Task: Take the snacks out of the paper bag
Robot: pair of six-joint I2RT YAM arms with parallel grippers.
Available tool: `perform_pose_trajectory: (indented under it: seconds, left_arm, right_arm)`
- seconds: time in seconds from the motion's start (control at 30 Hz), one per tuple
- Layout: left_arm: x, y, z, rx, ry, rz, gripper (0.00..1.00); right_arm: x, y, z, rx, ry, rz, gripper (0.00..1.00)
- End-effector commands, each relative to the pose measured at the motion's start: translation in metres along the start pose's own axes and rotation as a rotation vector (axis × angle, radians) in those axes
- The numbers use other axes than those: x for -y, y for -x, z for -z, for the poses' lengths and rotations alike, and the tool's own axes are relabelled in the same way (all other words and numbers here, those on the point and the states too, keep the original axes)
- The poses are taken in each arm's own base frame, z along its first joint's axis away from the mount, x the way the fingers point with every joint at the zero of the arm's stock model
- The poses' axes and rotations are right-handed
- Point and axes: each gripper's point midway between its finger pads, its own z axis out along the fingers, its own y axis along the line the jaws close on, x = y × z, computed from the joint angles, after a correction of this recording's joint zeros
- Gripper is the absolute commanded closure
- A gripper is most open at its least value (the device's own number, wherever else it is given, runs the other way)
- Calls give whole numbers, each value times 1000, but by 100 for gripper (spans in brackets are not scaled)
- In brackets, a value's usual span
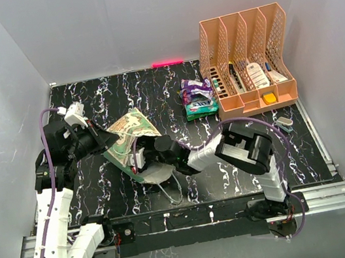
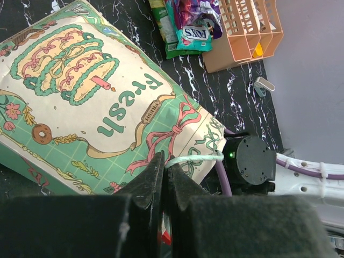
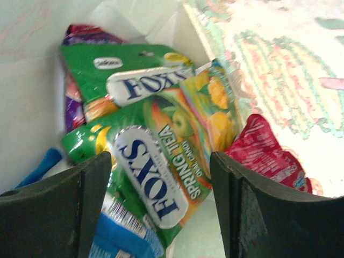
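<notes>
The mint-green paper bag (image 1: pixel 130 136) lies on its side on the black marbled table, cream cake-print panel up (image 2: pixel 97 102). My left gripper (image 2: pixel 165 161) is shut on the bag's thin string handle (image 2: pixel 196 158) at the bag's left side (image 1: pixel 105 141). My right gripper (image 3: pixel 160 161) is open inside the bag, its fingers on either side of a green FOX'S Spring Tea packet (image 3: pixel 161 166). Behind it lie another green FOX'S packet (image 3: pixel 129 75), a purple one (image 3: pixel 72 110), a red-pink one (image 3: pixel 269 150) and a blue one (image 3: pixel 40 167). Other snacks (image 1: pixel 197 98) lie outside the bag.
The peach mesh organizer (image 1: pixel 248 63) stands at the back right, with the pile of packets against its left side (image 2: pixel 188 27). A small grey clip (image 1: pixel 284 125) lies at the right. A loose string handle (image 1: pixel 170 192) trails from the bag's mouth. Grey walls surround the table.
</notes>
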Motion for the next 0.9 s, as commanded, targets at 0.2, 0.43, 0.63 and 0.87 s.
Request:
perform_pose_trajectory:
  seconds: [0.2,0.43,0.63,0.87]
  left_arm:
    - [16,6,7,10,-62,-29,100]
    - [18,7,8,14,-65,-29,100]
    - [15,7,10,17,-41,-38,100]
    - [9,5,11,17,-15,-42,100]
  right_arm:
    - [44,-4,-32,76,-158,-83,17]
    - [28,-46,-35,-28,-163,-183,23]
    - [26,-71,-38,-74,-125,-265,47]
    - [44,-65,-39,-48,-119,-284,93]
